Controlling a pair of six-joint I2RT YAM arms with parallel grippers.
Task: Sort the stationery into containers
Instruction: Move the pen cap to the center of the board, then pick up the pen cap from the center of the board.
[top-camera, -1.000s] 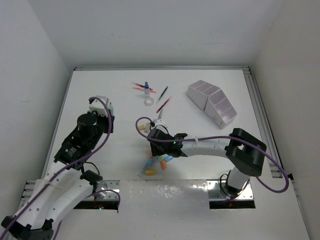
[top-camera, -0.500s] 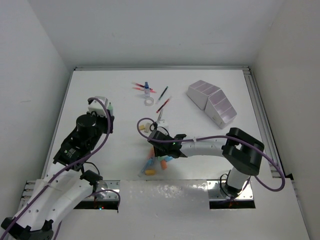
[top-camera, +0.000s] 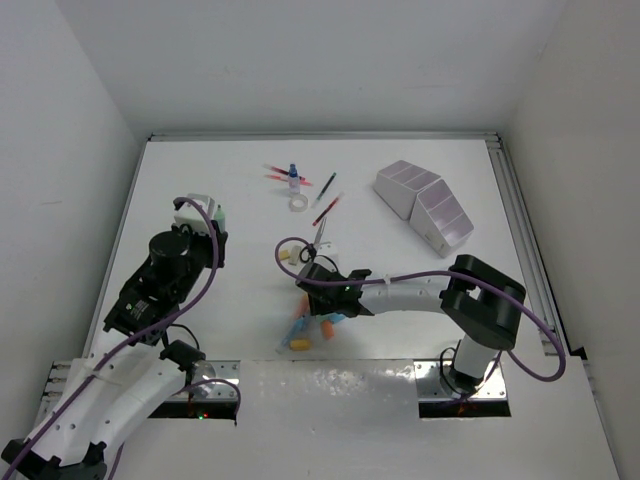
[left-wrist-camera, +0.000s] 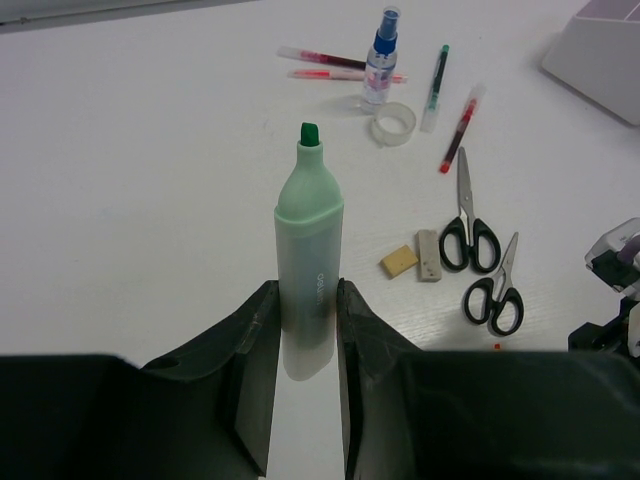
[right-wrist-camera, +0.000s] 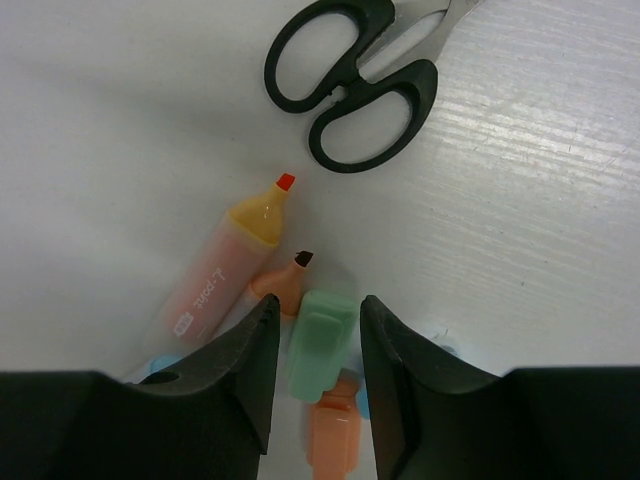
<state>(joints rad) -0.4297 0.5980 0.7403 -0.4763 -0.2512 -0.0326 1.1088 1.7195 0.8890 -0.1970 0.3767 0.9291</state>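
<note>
Shifted slightly since a second ago, with the right gripper (right-wrist-camera: 320, 310) low over the pastel pile (top-camera: 312, 328) near the front edge of the table (top-camera: 220, 180). Straddles a mint cap (right-wrist-camera: 322, 345) with fingers apart; cannot tell about contact. Shows an orange highlighter (right-wrist-camera: 225, 265) just beside it, black scissors (right-wrist-camera: 350, 90) beyond. Clamps an uncapped green highlighter (left-wrist-camera: 310, 250) in the left gripper (left-wrist-camera: 305, 300). Leaves the white organiser (top-camera: 425, 205) well apart, far right.

Left claw (left-wrist-camera: 308, 300) clamped, raised; right claw (right-wrist-camera: 318, 320) low, jaws apart.
</note>
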